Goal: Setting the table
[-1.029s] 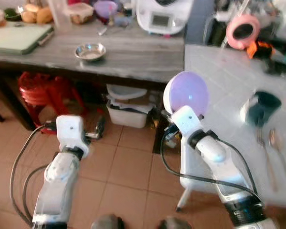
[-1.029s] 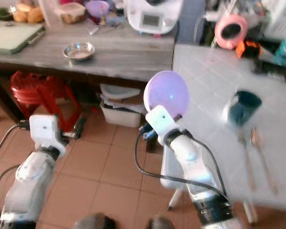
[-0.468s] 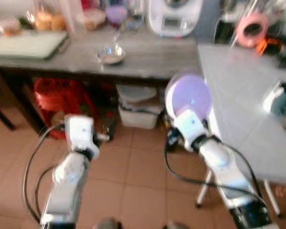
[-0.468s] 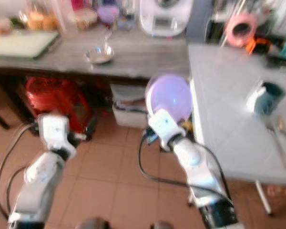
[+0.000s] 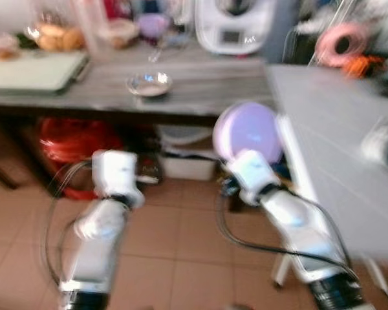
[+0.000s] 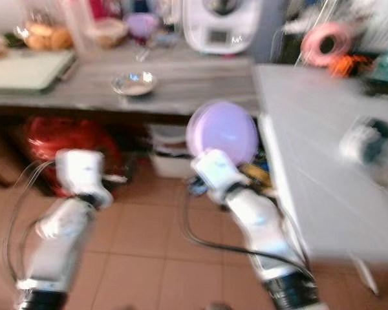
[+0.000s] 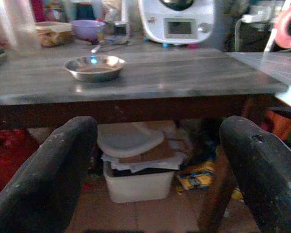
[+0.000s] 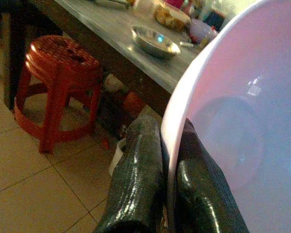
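My right gripper [image 8: 165, 194] has its two black fingers pinched tight on the rim of a round lilac plastic bowl [image 5: 249, 132], one finger on each face. I hold the bowl up on edge in front of me, its hollow face toward my head, over the tiled floor [image 5: 174, 232] and just beside the near corner of the pale grey tiled table [image 5: 336, 142] on my right. My left gripper [image 7: 155, 160] is empty, its fingers spread wide, pointing at the underside of the long grey wooden counter [image 5: 194, 90].

On that counter sits one small round steel bowl [image 7: 94, 67], with something pale and flat inside it; I cannot tell what. Behind it stand one purple bowl [image 7: 87, 28], one clear tub [image 7: 53, 33] with brownish food in it, and one white kitchen machine [image 7: 177, 22] with a small screen. Further left lie a pale green cutting board [image 5: 32, 68] and some brown bread rolls [image 5: 52, 37]. Under the counter there is one white plastic bin [image 7: 136, 179] stuffed with paper or card, a white lid resting on top, and a stack of red plastic stools [image 8: 58, 92] to its left.

On the grey table one dark teal cup [image 6: 368, 139] shows, blurred, well apart from the bowl. The stretch of table edge between bowl and cup is bare. A pink ring-shaped object [image 5: 341, 42] and something orange [image 5: 368, 63] lie at the far end.
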`<state>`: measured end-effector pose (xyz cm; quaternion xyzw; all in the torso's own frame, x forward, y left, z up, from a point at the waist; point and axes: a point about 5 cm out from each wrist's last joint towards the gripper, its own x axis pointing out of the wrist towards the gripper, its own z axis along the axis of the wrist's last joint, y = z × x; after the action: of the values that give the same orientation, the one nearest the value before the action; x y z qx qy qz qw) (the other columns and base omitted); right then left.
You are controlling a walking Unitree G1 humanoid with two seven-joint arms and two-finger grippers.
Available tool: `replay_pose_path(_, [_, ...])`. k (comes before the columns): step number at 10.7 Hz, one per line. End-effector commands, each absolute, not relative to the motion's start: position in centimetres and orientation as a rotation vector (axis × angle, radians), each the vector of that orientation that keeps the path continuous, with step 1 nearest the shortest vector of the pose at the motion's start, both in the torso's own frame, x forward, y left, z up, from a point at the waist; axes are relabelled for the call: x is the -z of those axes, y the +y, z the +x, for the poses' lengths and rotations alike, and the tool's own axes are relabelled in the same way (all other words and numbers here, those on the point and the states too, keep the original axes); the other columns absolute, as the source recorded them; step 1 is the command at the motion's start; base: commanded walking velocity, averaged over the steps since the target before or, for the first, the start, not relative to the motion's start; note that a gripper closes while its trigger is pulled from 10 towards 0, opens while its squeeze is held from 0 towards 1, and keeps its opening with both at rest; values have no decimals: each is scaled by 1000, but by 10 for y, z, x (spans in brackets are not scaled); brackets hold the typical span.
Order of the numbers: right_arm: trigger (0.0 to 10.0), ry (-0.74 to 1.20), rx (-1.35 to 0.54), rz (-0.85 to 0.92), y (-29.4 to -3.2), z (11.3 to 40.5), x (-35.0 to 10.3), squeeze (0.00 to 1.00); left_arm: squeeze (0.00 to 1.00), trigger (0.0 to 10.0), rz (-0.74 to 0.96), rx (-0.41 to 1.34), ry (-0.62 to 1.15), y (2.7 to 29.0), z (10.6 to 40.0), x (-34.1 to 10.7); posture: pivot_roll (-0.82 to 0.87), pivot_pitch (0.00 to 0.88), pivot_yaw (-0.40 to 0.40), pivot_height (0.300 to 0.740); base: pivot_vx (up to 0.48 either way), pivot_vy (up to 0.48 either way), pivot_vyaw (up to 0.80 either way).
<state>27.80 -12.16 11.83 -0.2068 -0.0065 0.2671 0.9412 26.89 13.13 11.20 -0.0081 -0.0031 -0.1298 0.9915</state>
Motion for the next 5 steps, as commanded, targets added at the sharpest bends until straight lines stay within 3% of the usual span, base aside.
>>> replay_pose_path(1, [10000, -69, -568, -415, -111, 281, -129, 0, 0, 10000, 26, 227, -18, 142, 272, -114, 12, 0, 5, 740, 480, 0, 0])
replay_pose_path(2, [10000, -83, -576, -412, -109, 281, -131, 0, 0, 10000, 10, 217, -11, 143, 273, -114, 13, 0, 5, 740, 454, 0, 0])
replay_pose_path(5, [10000, -98, -590, -420, -107, 280, -131, 0, 0, 10000, 16, 204, -16, 143, 273, -114, 13, 0, 4, 740, 391, 277, 0])
